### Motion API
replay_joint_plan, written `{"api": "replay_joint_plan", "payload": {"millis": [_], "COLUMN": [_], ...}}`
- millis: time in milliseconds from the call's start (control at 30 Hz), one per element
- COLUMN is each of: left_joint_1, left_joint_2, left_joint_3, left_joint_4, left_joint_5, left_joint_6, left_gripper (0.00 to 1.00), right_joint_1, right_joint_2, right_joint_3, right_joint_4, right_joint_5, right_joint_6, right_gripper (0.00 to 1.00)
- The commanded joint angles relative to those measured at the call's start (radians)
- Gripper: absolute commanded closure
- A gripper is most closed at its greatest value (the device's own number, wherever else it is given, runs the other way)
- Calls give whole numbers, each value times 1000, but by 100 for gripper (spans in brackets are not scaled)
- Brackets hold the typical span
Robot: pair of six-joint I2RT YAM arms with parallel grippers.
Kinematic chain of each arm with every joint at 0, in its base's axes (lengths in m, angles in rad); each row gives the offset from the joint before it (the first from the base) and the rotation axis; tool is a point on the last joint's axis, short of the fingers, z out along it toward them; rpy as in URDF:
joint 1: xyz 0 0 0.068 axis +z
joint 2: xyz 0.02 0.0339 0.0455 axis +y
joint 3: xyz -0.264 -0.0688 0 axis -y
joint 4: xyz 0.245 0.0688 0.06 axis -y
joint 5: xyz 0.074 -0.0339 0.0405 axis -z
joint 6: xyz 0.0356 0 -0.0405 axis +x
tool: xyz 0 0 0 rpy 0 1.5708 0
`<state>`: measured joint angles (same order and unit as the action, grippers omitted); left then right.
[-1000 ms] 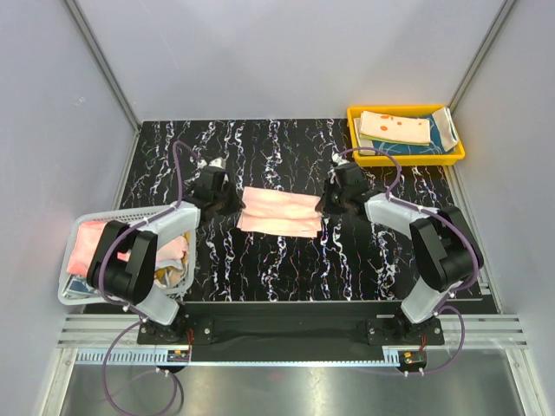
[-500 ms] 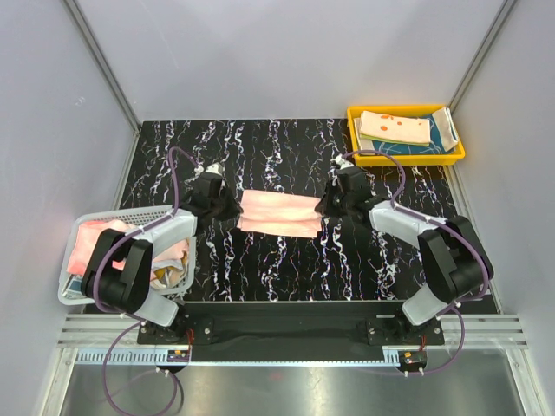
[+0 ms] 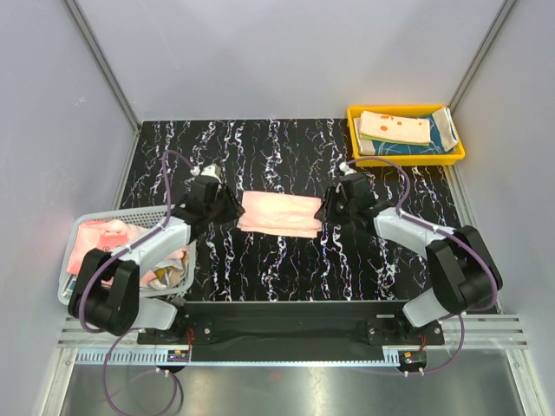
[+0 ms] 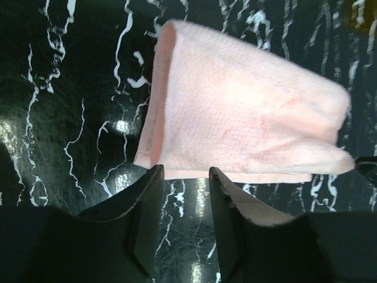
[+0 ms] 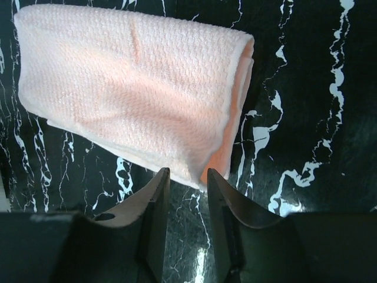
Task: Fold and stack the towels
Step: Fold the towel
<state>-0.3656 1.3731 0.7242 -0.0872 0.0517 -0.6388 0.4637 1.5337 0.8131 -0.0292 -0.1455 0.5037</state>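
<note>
On the top camera I see the folded pink towel [image 3: 279,213] lying flat, with the left gripper [image 3: 227,208] at its left end and the right gripper [image 3: 325,211] at its right end. Beyond it to the far right, folded towels [image 3: 395,127] sit in the yellow tray [image 3: 406,159].

On the left wrist camera, the left gripper [image 4: 184,177] has its jaws spread and empty, just short of the pink towel [image 4: 247,118].

On the right wrist camera, the right gripper [image 5: 187,177] also has its jaws parted, at the corner of the pink towel [image 5: 129,88].
</note>
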Motion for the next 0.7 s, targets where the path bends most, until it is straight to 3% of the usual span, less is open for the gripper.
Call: {"api": "replay_joint_plan", "payload": {"millis": [0, 133, 333, 667], "left_joint_1": [-6, -19, -71, -79], "left_joint_2": [-60, -5, 203, 264], "left_joint_3": [89, 179, 265, 173], "left_joint_4": [-38, -74, -74, -63], "left_joint_5": [-36, -39, -50, -95], "left_joint_6": [30, 37, 30, 1], "left_gripper": [59, 63, 68, 72], "right_joint_1": [10, 10, 33, 55], "right_joint_2": [-76, -90, 54, 65], "right_joint_3": [58, 89, 173, 17], "right_joint_4": [-86, -104, -104, -52], "right_joint_5": [55, 78, 60, 53], "right_joint_6": [15, 24, 25, 79], "right_gripper": [62, 59, 62, 65]}}
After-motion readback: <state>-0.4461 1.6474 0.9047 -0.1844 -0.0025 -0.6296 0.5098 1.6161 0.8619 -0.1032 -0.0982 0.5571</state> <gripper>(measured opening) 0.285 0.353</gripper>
